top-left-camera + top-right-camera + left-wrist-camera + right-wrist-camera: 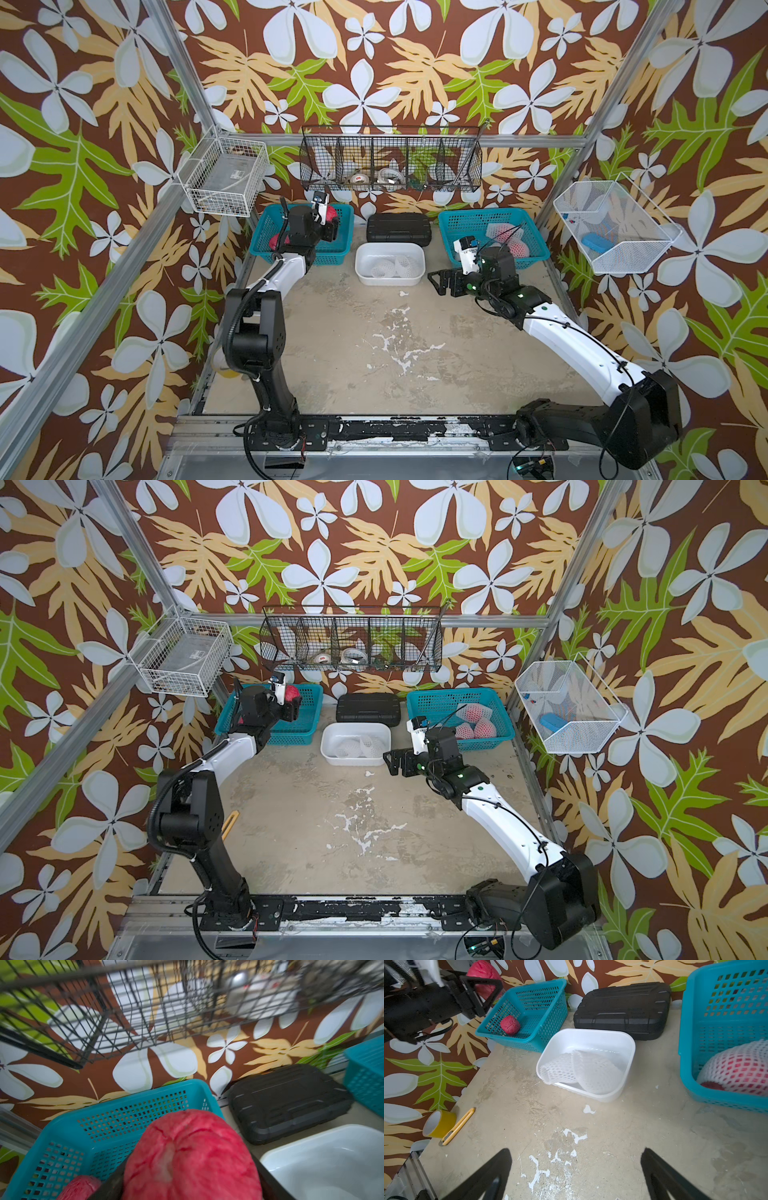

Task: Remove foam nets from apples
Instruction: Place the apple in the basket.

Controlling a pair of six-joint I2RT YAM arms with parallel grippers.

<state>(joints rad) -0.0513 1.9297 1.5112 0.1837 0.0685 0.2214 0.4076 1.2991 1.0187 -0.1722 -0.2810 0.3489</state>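
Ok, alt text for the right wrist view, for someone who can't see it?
The open right gripper hovers over the tabletop, facing a white tub with two removed foam nets. The left gripper holds a bare apple above a teal basket containing another; a netted apple sits in a second basket.

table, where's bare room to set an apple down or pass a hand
Wide bare table from the white tub forward to the front rail. Crowded at the back: left teal basket, black case, right teal basket side by side.
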